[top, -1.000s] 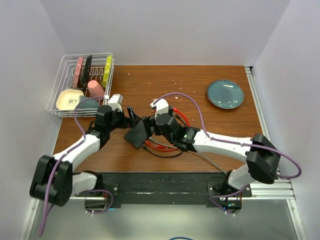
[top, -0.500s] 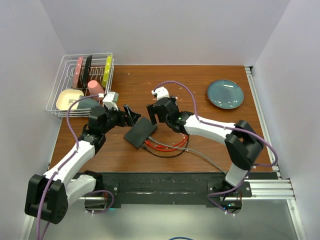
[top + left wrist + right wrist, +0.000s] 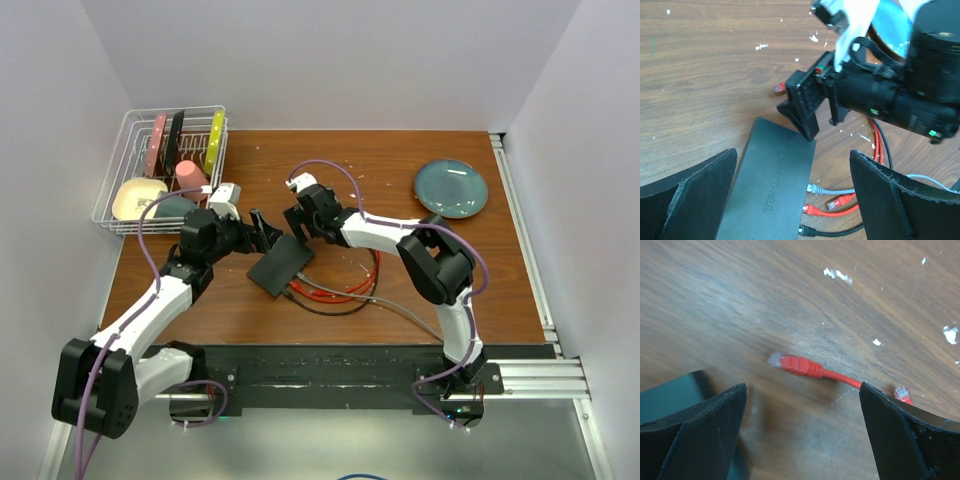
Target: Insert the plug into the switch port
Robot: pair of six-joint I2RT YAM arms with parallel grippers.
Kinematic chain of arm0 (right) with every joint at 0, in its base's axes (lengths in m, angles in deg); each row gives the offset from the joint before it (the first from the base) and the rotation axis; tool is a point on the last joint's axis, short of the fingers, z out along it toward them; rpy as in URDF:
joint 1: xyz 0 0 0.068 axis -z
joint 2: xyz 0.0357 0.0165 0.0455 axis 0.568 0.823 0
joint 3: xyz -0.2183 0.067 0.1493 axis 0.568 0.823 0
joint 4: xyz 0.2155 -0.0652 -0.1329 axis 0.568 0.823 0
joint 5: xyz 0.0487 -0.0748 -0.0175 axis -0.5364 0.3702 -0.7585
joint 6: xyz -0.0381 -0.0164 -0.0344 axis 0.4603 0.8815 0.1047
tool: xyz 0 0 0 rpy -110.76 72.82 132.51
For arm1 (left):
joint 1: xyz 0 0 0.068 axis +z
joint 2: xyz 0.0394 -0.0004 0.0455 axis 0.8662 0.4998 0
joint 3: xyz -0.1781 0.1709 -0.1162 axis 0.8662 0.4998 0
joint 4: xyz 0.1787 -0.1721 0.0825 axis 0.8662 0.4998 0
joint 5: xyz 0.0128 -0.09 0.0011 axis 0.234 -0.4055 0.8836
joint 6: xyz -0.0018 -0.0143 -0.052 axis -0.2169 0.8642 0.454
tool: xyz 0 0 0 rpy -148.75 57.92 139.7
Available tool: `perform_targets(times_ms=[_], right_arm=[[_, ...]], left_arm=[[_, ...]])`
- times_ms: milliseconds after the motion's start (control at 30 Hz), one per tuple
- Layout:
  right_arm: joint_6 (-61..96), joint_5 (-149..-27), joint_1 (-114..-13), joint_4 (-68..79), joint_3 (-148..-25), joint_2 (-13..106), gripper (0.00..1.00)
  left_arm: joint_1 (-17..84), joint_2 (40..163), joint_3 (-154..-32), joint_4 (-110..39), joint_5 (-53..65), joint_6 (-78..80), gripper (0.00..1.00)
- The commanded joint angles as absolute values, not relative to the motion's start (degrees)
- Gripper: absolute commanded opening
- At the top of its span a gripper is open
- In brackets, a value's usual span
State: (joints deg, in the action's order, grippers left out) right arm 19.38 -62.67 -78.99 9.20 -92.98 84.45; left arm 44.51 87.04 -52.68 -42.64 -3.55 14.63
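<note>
The left gripper [image 3: 266, 232] and right gripper [image 3: 297, 222] stand spread wide, empty. The red plug [image 3: 800, 366] lies on the table [image 3: 715, 290] beside the black box [image 3: 770, 190].

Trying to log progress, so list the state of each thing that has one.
loose red plug: unplugged, lying on table
switch: flat on table, three cables plugged in
left gripper: open, holding nothing
right gripper: open, over loose red plug
</note>
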Motion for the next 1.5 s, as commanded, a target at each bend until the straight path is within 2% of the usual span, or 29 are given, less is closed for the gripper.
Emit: perform_targets(times_ms=[0, 167, 267, 300, 467, 500, 533, 600, 633, 700, 933, 1233, 1467], right_arm=[[21.63, -64.05, -77.77, 9.37, -96.28, 85.70, 0.98], [21.89, -64.84, -75.92, 9.37, -98.56, 88.51, 0.98], [22.16, -67.03, -74.69, 9.37, -99.79, 90.53, 0.92], [22.33, -67.65, -74.25, 9.37, -99.88, 91.23, 0.76], [22.07, -71.17, -72.32, 10.77, -101.20, 93.00, 0.50], [21.98, -71.52, -71.79, 10.77, -101.29, 93.09, 0.43], [21.90, -71.35, -71.70, 10.86, -101.29, 93.09, 0.28], [21.72, -70.22, -71.26, 10.25, -100.68, 92.56, 0.17], [21.72, -69.34, -71.17, 9.72, -100.24, 91.25, 0.07], [21.72, -66.27, -71.09, 7.88, -98.48, 89.06, 0.01], [22.86, -58.35, -71.00, 5.06, -92.25, 73.69, 0.00], [22.86, -55.54, -71.09, 5.06, -85.48, 49.52, 0.00], [25.74, -48.96, -71.09, 6.55, -84.24, 33.60, 0.00]], left_arm=[[44.81, 88.42, -54.17, -45.47, -4.42, 13.26, 1.00], [44.81, 89.30, -53.83, -46.08, -4.51, 12.82, 1.00], [44.81, 89.92, -53.82, -46.52, -4.95, 12.74, 1.00], [44.81, 90.01, -53.82, -46.52, -5.04, 12.65, 1.00], [44.81, 90.45, -53.65, -46.96, -4.95, 12.73, 1.00], [44.81, 90.54, -53.56, -47.05, -4.95, 12.73, 1.00], [44.81, 90.71, -53.56, -47.22, -5.30, 12.99, 1.00], [44.81, 90.80, -53.56, -47.31, -5.39, 13.08, 0.99], [44.81, 90.71, -53.56, -47.31, -5.39, 13.09, 0.99], [44.81, 90.71, -53.56, -47.14, -5.39, 13.09, 0.99], [44.81, 89.40, -53.65, -46.70, -5.30, 13.44, 0.99], [44.81, 88.34, -54.09, -45.38, -5.13, 13.09, 0.99], [44.81, 87.02, -54.26, -44.59, -5.13, 13.09, 0.99]])
